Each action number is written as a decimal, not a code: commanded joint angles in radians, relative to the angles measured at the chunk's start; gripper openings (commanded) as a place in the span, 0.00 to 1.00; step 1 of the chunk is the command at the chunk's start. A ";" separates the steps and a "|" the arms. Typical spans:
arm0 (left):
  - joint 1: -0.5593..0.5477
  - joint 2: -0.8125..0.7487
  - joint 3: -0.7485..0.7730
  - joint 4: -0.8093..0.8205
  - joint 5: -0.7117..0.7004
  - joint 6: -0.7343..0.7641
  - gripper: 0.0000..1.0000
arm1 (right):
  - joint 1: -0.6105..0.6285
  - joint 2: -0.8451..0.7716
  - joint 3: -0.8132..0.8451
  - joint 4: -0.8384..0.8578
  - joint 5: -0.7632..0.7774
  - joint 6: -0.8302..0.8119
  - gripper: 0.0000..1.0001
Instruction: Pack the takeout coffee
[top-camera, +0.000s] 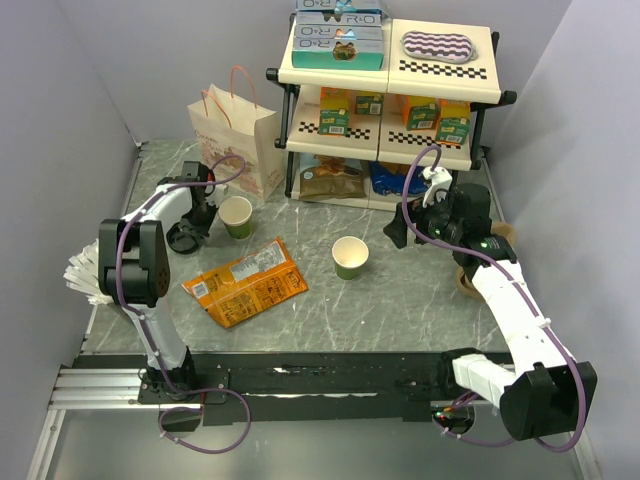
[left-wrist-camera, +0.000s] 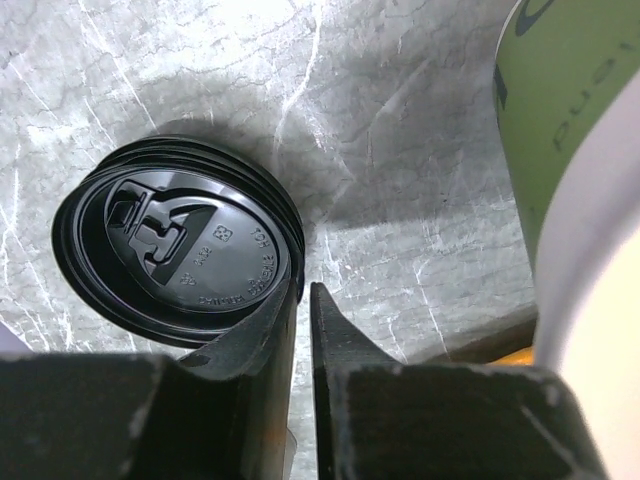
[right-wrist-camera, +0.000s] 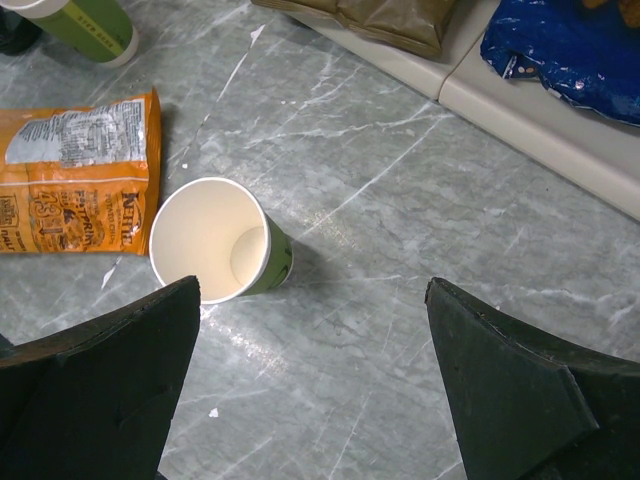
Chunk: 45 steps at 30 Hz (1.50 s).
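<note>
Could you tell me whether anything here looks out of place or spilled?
Nothing looks spilled. The orange foil snack bag lies flat and askew on the grey marbled table. The left green paper cup and the middle green paper cup stand lidless; black plastic lids sit stacked beside the left one.

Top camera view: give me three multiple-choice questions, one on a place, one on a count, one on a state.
1. Where is the crinkled orange foil snack bag? A on the floor; B flat on the grey marble table; C hanging from a hook.
2. How many lidless green paper cups stand there? A one; B four; C two.
3. The right gripper is: A open, holding nothing; B shut on a cup; C shut on the bag.
Answers: 1 B, it lies flat on the marble; 2 C, one left, one mid-table; 3 A, its fingers stand wide apart.
</note>
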 joint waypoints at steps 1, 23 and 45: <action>-0.004 0.005 0.006 0.007 -0.021 0.010 0.16 | 0.004 -0.004 0.000 0.034 -0.006 0.004 1.00; -0.005 0.006 0.001 -0.002 -0.041 0.017 0.16 | 0.005 0.014 0.006 0.042 -0.011 0.010 1.00; 0.000 0.002 -0.020 -0.013 -0.088 0.019 0.14 | 0.005 0.033 0.004 0.056 -0.019 0.016 1.00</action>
